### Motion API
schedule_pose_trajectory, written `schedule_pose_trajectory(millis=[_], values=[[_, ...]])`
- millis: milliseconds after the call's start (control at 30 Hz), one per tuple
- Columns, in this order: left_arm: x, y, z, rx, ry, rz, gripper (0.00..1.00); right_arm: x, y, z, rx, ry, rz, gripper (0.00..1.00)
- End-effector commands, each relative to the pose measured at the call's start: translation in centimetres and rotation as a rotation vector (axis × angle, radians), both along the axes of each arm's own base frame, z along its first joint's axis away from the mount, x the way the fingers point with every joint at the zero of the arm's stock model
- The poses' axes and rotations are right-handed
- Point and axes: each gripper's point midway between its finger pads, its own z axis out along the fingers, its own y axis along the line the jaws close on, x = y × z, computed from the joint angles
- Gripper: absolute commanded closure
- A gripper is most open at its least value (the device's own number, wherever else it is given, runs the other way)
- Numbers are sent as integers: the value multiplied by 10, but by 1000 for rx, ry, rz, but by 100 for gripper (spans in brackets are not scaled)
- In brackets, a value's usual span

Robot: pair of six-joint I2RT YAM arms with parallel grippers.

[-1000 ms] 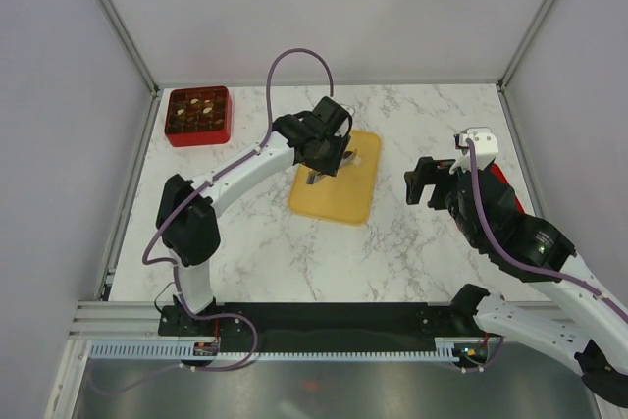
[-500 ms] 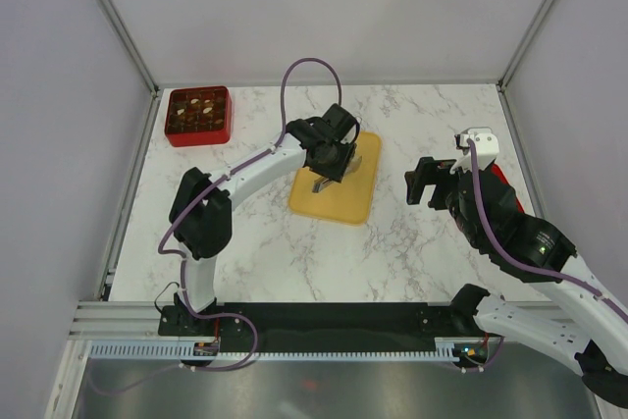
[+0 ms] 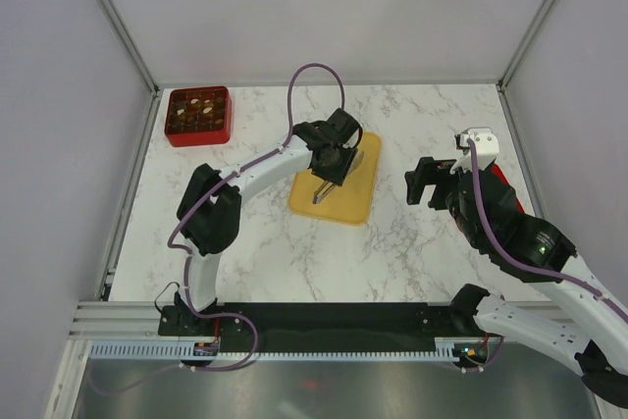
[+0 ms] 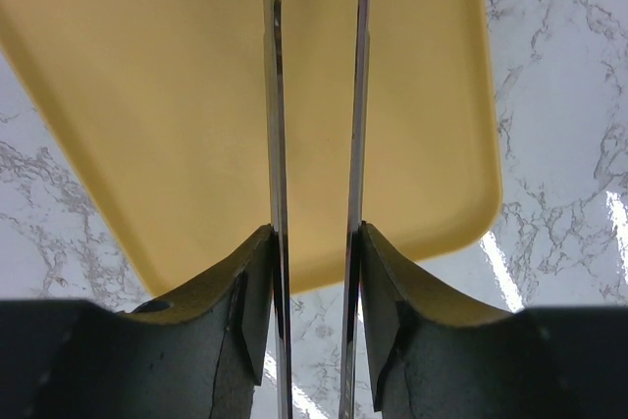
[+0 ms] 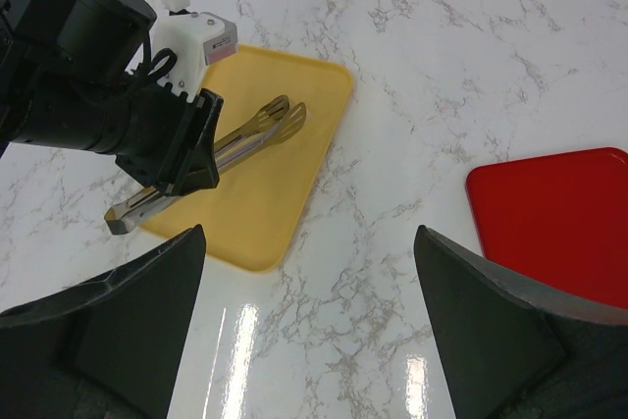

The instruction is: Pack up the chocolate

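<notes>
The chocolate [image 3: 199, 111] lies as small brown and pale pieces in the red grid box [image 3: 173, 131] at the far left corner. My left gripper [image 3: 332, 166] hangs over the yellow tray [image 3: 351, 205], shut on a pair of metal tongs [image 3: 324, 188]. In the left wrist view its jaws [image 4: 314, 272] press on the two tong arms [image 4: 277, 144] above the tray [image 4: 147, 95]. The right wrist view shows the tongs [image 5: 275, 123] with their tips over the tray [image 5: 285, 193] and nothing between them. My right gripper [image 3: 424, 182] stands open above bare marble [image 5: 309, 321].
A flat red lid [image 5: 554, 208] lies on the table to the right of my right gripper, partly under the right arm in the top view [image 3: 500, 176]. Grey walls close the table in at the back and on both sides.
The left arm has carried the tongs a little toward the near end of the tray, and its elbow has shifted right. The right arm has not moved.
</notes>
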Motion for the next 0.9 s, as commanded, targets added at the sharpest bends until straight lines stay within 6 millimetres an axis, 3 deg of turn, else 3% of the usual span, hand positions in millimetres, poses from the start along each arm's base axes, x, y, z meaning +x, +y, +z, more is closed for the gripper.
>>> schedule_pose_trajectory(millis=[0, 633, 867], values=[[14, -8, 10, -9, -64, -9, 54, 1, -2, 2, 6, -7, -15, 4], [24, -12, 4, 9, -77, -11, 52, 0, -6, 1, 4, -12, -24, 4], [16, -9, 22, -14, -71, -15, 62, -3, -8, 5, 22, -22, -22, 4]])
